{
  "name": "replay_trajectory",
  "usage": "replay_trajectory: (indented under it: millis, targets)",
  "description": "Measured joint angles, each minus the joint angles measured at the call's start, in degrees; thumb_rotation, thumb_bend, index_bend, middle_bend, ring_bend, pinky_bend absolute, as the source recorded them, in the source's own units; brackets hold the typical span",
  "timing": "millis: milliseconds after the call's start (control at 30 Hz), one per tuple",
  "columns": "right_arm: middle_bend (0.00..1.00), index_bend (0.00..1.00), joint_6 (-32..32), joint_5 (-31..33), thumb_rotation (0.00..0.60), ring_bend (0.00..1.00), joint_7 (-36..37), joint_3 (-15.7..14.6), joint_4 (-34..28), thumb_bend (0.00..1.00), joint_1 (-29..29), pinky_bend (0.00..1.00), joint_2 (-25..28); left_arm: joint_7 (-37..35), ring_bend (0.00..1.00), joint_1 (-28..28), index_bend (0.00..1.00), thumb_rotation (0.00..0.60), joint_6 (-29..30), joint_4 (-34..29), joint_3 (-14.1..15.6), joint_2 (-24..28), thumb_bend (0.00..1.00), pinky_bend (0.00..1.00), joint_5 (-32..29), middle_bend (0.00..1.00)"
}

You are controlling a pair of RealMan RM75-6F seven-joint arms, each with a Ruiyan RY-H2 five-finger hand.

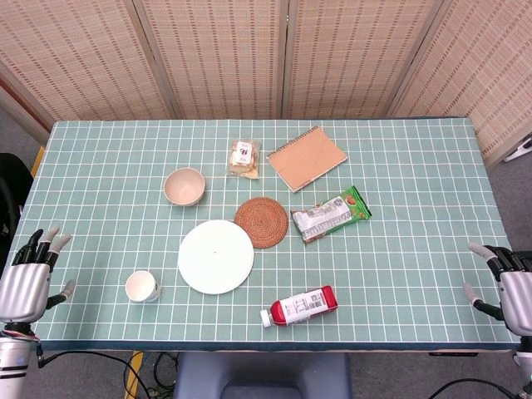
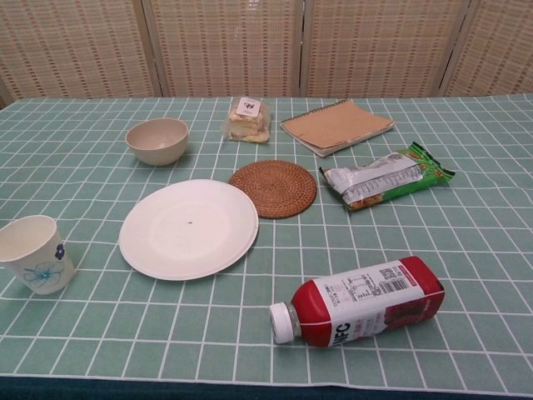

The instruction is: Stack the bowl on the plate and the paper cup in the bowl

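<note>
A beige bowl point(image 1: 184, 185) point(image 2: 156, 140) stands upright behind the white plate point(image 1: 215, 256) point(image 2: 188, 227). The paper cup point(image 1: 142, 287) point(image 2: 34, 253), white with a blue flower, stands upright to the plate's front left. My left hand point(image 1: 25, 279) hangs at the table's front left corner, fingers spread, holding nothing, left of the cup. At the front right edge my right hand point(image 1: 507, 287) is likewise empty with fingers apart. Neither hand shows in the chest view.
A woven coaster point(image 1: 261, 222) touches the plate's back right. A red bottle point(image 1: 301, 306) lies near the front edge. A green snack pack point(image 1: 330, 214), a notebook point(image 1: 306, 158) and a wrapped pastry point(image 1: 243, 158) lie further back.
</note>
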Motion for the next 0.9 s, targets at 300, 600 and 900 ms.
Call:
replay_trajectory:
  millis: [300,600,900]
  targets:
    - [0.27,0.23,-0.21,-0.17,0.600,0.20,-0.33,0.44,-0.48,0.28,0.56,0.27,0.50,-2.74,0.04,-5.73,0.17,0.600,-5.77,2.05,-3.05,0.54,0.24,0.18,-0.02,0.01]
    - [0.27,0.23,-0.18,-0.18,0.600,0.20,-0.97,0.75,-1.41,0.28,0.82,0.27,1.38,-5.38,0.18,-14.86,0.20,0.600,-14.47,6.59,-7.27,-0.61,0.24,0.20,-1.00,0.14]
    - [0.27,0.23,-0.48,0.02,0.600,0.20,-1.34,0.99,-1.95,0.28,1.17,0.27,1.93,-5.90,0.54,-24.78,0.22,0.600,-24.68,14.47,-9.68,-4.77,0.24,0.71,-3.79,0.52]
